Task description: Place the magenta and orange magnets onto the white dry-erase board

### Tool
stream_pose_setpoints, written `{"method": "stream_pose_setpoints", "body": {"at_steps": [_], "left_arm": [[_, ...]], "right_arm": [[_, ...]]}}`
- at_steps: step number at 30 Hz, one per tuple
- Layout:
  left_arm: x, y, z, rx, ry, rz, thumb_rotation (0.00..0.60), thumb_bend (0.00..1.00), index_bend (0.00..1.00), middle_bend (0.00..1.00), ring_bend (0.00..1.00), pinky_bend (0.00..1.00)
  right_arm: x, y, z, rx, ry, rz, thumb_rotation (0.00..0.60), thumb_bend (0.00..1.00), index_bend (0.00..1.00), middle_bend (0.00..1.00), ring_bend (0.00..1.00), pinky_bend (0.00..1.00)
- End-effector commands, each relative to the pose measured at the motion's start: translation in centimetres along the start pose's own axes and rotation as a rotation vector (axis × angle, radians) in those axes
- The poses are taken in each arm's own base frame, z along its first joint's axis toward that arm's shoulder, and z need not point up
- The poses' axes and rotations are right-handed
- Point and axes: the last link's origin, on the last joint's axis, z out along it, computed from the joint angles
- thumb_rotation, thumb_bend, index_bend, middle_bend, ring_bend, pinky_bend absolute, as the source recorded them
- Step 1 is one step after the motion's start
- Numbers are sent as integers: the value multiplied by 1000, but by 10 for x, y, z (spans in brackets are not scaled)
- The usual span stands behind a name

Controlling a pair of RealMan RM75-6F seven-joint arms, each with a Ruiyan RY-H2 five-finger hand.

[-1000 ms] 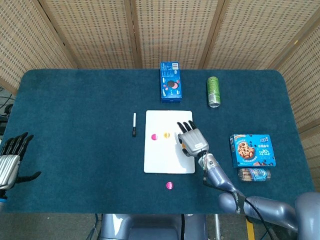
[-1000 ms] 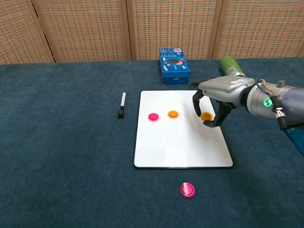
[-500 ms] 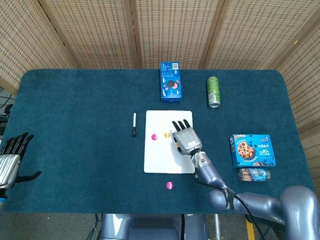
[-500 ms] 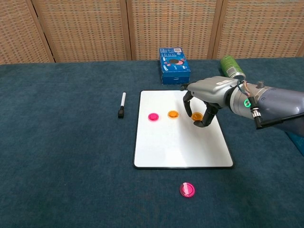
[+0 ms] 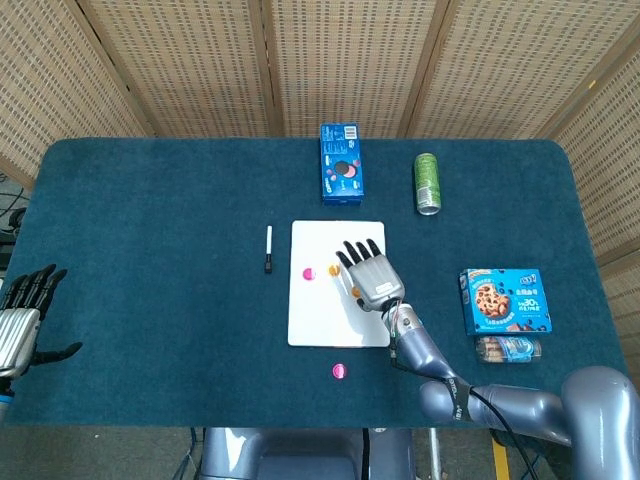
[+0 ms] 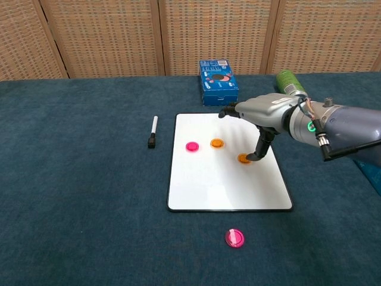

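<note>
The white dry-erase board [image 6: 202,190] lies flat at the table's middle. On it sit a magenta magnet [image 6: 191,146], an orange magnet [image 6: 216,143] and a second orange magnet [image 6: 244,158]. My right hand [image 6: 262,113] hovers over the board's right half with fingers stretched out, and its thumb points down beside the second orange magnet, which lies flat on the board. In the head view the right hand [image 5: 370,275] partly hides that magnet. Another magenta magnet [image 6: 234,238] rests on the cloth in front of the board. My left hand [image 5: 22,320] stays at the far left edge, fingers apart, holding nothing.
A black-capped marker [image 6: 152,131] lies left of the board. A blue cookie box [image 6: 218,81] and a green can [image 6: 289,81] stand behind it. At the right, another cookie box [image 5: 504,301] and a small packet [image 5: 508,349] lie on the cloth.
My right hand carried the second orange magnet leftward over the board, set it down flat and spread its fingers. The left hand has not moved.
</note>
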Motion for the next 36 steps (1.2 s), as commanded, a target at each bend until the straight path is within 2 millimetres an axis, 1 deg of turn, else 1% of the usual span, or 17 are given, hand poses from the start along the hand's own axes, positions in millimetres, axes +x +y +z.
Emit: {"method": "stream_pose_setpoints", "body": {"at_steps": [1, 5, 7, 10, 13, 14, 15, 17, 18, 20, 23, 25, 30, 31, 32, 33, 36], "left_arm": [[0, 0, 0, 0, 0, 0, 600, 0, 0, 0, 0, 7], [1, 0, -2, -4, 4, -3, 600, 0, 0, 0, 0, 7], [0, 1, -3, -9, 3, -3, 600, 0, 0, 0, 0, 7], [0, 2, -5, -18, 6, -2, 600, 0, 0, 0, 0, 7], [0, 2, -7, -24, 8, -1, 600, 0, 0, 0, 0, 7], [0, 3, -8, -26, 10, 0, 600, 0, 0, 0, 0, 7], [0, 3, -8, -28, 11, 1, 600, 0, 0, 0, 0, 7], [0, 4, -9, -33, 15, 3, 600, 0, 0, 0, 0, 7], [1, 5, -9, -37, 19, 4, 600, 0, 0, 0, 0, 7], [4, 12, -8, -76, 42, 6, 600, 0, 0, 0, 0, 7], [11, 21, -4, -139, 63, 17, 600, 0, 0, 0, 0, 7], [18, 29, 1, -197, 80, 34, 600, 0, 0, 0, 0, 7], [45, 63, 21, -460, 139, 40, 600, 0, 0, 0, 0, 5], [52, 75, 27, -545, 145, 30, 600, 0, 0, 0, 0, 5], [61, 96, 36, -664, 155, 35, 600, 0, 0, 0, 0, 5], [67, 109, 42, -730, 148, 53, 600, 0, 0, 0, 0, 5], [74, 138, 52, -832, 134, 95, 600, 0, 0, 0, 0, 5]], "right_arm": [[13, 10, -10, -12, 48, 18, 600, 328, 44, 0, 0, 7], [29, 37, -34, -42, 126, 49, 600, 337, 44, 0, 0, 7], [33, 62, -54, -80, 176, 72, 600, 337, 44, 0, 0, 7], [28, 100, -85, -150, 241, 90, 600, 316, 52, 0, 0, 7], [17, 130, -114, -213, 301, 113, 600, 209, 56, 0, 0, 7], [12, 140, -125, -236, 321, 130, 600, 130, 47, 0, 0, 7], [9, 146, -132, -250, 335, 142, 600, 60, 30, 0, 0, 7], [3, 159, -151, -282, 372, 183, 600, 1, 4, 0, 0, 7], [-1, 165, -162, -298, 389, 212, 600, 0, 0, 0, 0, 7], [-14, 180, -203, -343, 440, 315, 600, 0, 0, 0, 0, 7], [-22, 187, -228, -344, 462, 351, 600, 0, 0, 0, 0, 6], [-25, 188, -239, -347, 484, 382, 600, 0, 0, 0, 0, 6], [-28, 192, -257, -353, 520, 408, 600, 0, 0, 0, 0, 6], [-29, 194, -260, -354, 524, 410, 600, 0, 0, 0, 0, 6], [-28, 196, -263, -357, 529, 415, 600, 0, 0, 0, 0, 6], [-28, 198, -264, -357, 527, 416, 600, 0, 0, 0, 0, 6], [-29, 202, -266, -362, 523, 418, 600, 0, 0, 0, 0, 6]]}}
